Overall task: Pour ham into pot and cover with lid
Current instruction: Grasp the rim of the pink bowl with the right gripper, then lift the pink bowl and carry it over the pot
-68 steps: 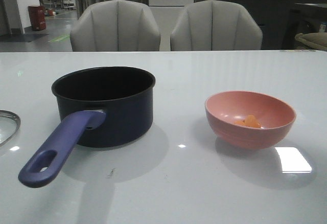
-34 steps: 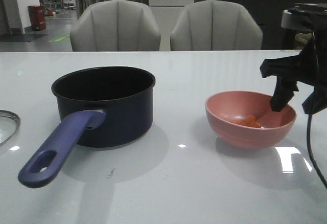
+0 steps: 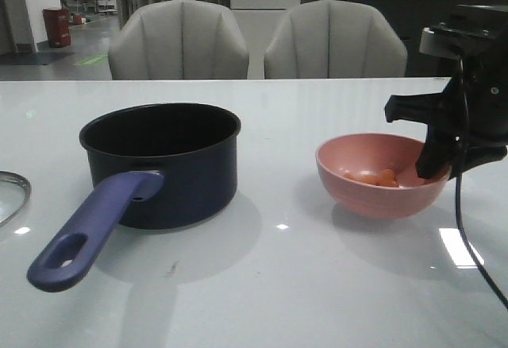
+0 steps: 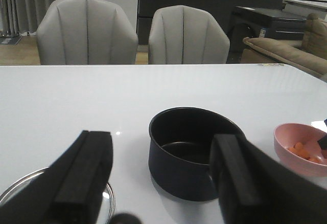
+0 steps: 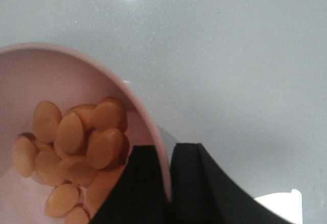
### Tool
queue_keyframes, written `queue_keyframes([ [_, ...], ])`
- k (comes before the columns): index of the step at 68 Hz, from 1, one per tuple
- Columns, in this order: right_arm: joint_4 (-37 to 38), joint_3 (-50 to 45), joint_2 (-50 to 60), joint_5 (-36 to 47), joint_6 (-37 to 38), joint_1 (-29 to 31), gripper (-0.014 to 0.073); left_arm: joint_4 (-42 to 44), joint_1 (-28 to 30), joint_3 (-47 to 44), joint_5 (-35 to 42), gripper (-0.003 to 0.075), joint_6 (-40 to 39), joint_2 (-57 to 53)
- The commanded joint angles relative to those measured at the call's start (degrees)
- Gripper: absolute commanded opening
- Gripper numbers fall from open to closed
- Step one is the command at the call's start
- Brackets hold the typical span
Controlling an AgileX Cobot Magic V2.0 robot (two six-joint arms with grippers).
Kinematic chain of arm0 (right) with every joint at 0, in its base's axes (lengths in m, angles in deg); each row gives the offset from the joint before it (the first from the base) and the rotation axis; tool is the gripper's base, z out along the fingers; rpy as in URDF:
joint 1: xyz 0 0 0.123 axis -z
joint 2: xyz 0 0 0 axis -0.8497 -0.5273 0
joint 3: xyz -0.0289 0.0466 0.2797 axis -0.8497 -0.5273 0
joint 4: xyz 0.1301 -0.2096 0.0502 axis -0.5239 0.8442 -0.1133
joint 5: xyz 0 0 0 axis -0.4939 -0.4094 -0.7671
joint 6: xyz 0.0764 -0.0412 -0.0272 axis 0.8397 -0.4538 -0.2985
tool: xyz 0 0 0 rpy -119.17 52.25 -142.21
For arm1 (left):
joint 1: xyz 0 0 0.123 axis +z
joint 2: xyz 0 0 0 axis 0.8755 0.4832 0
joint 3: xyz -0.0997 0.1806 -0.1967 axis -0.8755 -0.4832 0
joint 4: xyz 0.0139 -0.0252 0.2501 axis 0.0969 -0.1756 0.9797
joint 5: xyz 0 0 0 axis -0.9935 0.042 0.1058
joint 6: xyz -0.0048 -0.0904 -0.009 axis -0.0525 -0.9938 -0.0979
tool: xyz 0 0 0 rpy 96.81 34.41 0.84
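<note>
The dark navy pot (image 3: 163, 161) with a purple-blue handle (image 3: 91, 225) stands left of centre on the white table; it also shows in the left wrist view (image 4: 191, 150). The pink bowl (image 3: 373, 193) holds several orange-pink ham chunks (image 3: 373, 178), seen close in the right wrist view (image 5: 76, 142). My right gripper (image 5: 168, 168) is shut on the bowl's right rim (image 5: 148, 121), one finger inside and one outside, with the bowl tilted slightly; it shows in the front view (image 3: 438, 161). My left gripper (image 4: 163, 178) is open and empty, above the table near the pot. The glass lid's rim (image 3: 12, 193) shows at the left edge.
Two grey chairs (image 3: 178, 42) stand behind the table's far edge. A black cable (image 3: 468, 237) hangs from the right arm down toward the table's front right. The lid also shows below my left gripper (image 4: 104, 198).
My right arm came in from the right and closed its fingers on the bowl's right rim. The bowl has shifted slightly up and left and tilted; the ham slid left inside it.
</note>
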Motion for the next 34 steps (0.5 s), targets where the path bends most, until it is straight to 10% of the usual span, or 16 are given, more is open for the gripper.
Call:
queue_keyframes([
  [1, -0.9, 4.6, 4.0, 1.0, -1.6, -0.2, 0.0135, -0.2, -0.6, 1.5, 4.8, 0.0455, -0.1, 0.6],
  [34, 0.2, 32.9, -3.1, -14.3, -6.9, -16.7, 0.0135, -0.2, -0.6, 1.5, 4.8, 0.0455, -0.1, 0.6],
])
